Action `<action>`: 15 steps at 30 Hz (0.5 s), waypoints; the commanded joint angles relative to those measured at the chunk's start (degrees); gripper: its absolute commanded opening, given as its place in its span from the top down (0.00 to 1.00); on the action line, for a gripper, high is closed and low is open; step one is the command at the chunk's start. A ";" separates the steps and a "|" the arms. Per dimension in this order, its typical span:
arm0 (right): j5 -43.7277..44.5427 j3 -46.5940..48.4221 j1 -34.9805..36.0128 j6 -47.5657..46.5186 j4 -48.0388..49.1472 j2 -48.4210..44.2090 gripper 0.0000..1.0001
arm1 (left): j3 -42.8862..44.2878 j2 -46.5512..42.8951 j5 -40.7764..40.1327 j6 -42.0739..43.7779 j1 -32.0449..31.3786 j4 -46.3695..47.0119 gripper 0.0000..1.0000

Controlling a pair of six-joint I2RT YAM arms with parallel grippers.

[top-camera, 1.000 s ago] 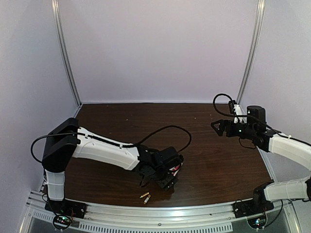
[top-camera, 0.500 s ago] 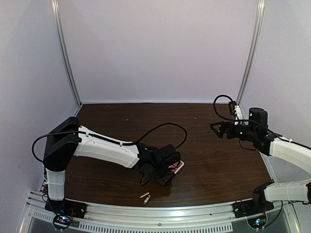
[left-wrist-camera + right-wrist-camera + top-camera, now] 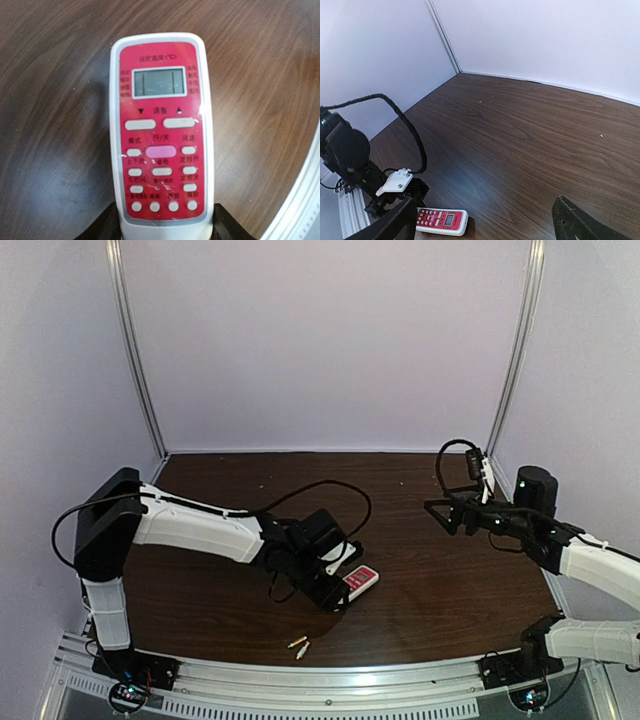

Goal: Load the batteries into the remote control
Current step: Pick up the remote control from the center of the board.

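A: Remote first. Where is it?
B: The small white rounded-rectangle remote control (image 3: 161, 135) sits red button panel and display up, over the dark brown wood-grain table (image 3: 450, 580). Cannot tell whether it rests on the wood or is just off it.
A: Who has it?
B: The left gripper (image 3: 166, 222). Its 2 black fingers (image 3: 102, 230) press the long sides of the remote at its button end. From the wrist view it looks clamped on.
A: Batteries?
B: 2 slim gold-yellow cylinder batteries (image 3: 300, 646) with pale ends lie close together on the near side of the remote, toward the arm bases and a little to its left. They are apart from it and nothing holds them.
A: Right arm?
B: The right gripper (image 3: 486, 200) hangs in the air well to the right of the remote and farther back. Its fingers are spread wide with nothing between them.
A: Step in hand?
B: My read: positioning the remote, loading not begun. The face shows no battery recess, so it should be underneath.
A: Next move?
B: Likely turning the remote over, back up, and laying it steady. The grip is at 1 end only, so it could slip in the turn. Then 1 battery at a time, each needing a fine pinch.
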 commanded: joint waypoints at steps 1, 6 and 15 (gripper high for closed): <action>-0.24 -0.92 4.74 -2.60 0.66 -2.32 0.07 | -0.48 -7.87 10.56 5.62 3.18 -3.34 0.66; 4.05 -1.48 13.02 -4.59 -1.17 -7.11 0.09 | -0.69 -14.53 21.69 6.13 7.72 -8.62 0.66; 8.52 4.81 27.53 -9.45 -7.64 -4.84 0.17 | 3.31 -20.75 36.88 9.83 11.60 -19.67 0.66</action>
